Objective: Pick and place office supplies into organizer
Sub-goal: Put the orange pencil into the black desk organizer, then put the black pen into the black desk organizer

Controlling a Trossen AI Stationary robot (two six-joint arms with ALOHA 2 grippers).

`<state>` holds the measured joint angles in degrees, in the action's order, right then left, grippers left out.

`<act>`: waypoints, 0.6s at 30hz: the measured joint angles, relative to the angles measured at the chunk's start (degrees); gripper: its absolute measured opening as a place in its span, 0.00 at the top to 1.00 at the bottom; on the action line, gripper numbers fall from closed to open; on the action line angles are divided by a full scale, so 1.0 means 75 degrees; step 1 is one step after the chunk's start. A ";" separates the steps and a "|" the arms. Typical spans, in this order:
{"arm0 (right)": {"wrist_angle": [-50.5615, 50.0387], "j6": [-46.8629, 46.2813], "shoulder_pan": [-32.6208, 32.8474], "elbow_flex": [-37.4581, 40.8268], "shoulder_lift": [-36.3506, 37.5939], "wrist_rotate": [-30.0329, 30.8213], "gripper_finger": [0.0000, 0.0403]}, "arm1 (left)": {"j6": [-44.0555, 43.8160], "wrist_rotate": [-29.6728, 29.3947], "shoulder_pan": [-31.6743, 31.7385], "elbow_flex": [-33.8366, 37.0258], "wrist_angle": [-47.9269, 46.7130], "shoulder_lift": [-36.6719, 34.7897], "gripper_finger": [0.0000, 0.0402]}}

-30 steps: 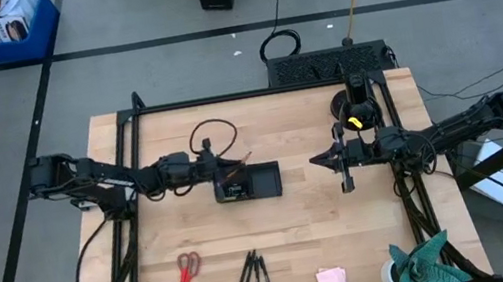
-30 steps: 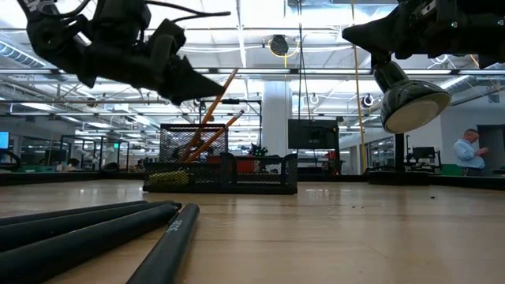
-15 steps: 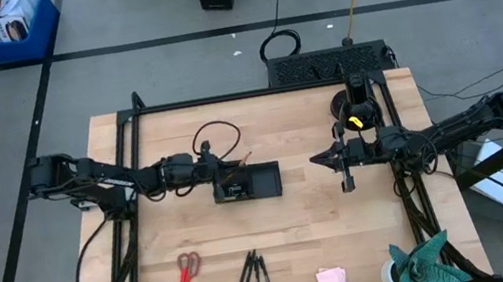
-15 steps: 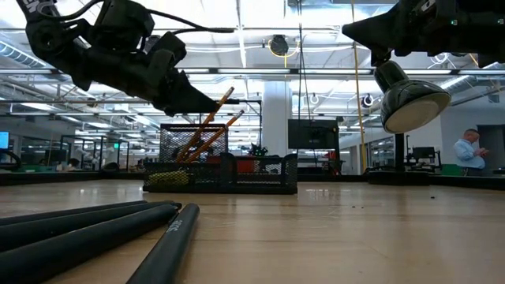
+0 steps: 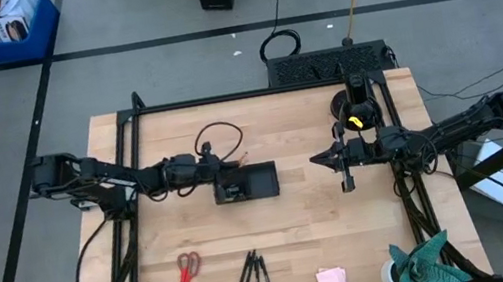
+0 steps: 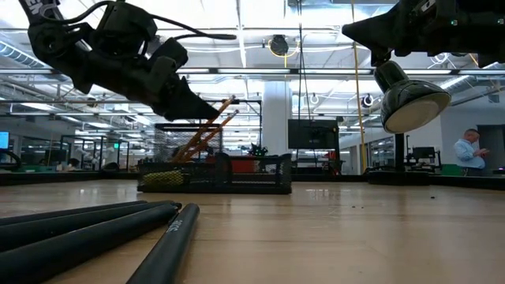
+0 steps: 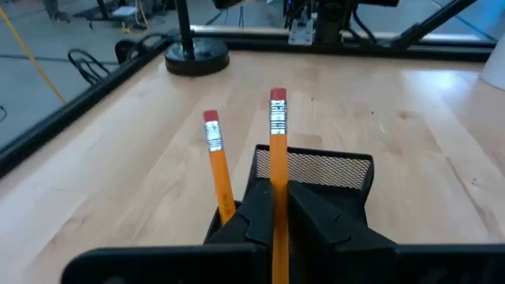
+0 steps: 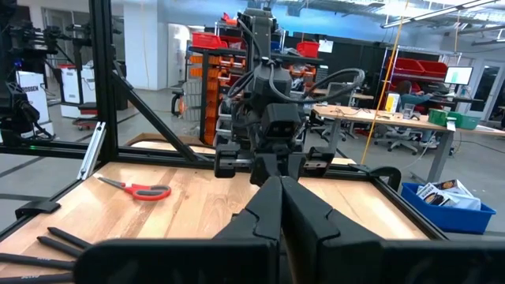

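While the left claw (image 7: 274, 207) hangs over the organizer (image 5: 247, 183) mid-table, its fingers sit barely parted around one orange pencil (image 7: 277, 170). A second pencil (image 7: 216, 163) leans beside it. Fully closed and empty, the right claw (image 5: 318, 160) hovers well apart.

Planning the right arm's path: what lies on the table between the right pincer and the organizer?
Bare wood only. In the high view, nothing sits between the right pincer and the organizer.

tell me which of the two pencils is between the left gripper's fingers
The taller pencil, running straight down between the left gripper fingers. The shorter pencil leans off to one side, outside them.
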<state>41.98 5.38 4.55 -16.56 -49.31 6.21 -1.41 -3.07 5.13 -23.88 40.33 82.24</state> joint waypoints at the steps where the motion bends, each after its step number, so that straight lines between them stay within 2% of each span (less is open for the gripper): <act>1: -0.0002 0.0001 0.0001 0.0000 0.0001 -0.0002 1.00 | -0.0083 0.0000 0.0000 0.0000 -0.0022 0.0008 0.91; 9: -0.0030 0.0001 0.0001 -0.0003 0.0000 -0.0002 1.00 | -0.0297 -0.0003 0.0000 0.0006 0.0039 0.0008 0.82; 18: -0.0031 -0.0002 0.0001 -0.0006 -0.0001 -0.0002 1.00 | -0.0079 -0.0006 -0.0025 0.0006 0.0735 -0.0074 0.66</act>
<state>41.75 5.37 4.56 -16.60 -49.32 6.20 -1.99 -3.11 4.94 -23.83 45.84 81.69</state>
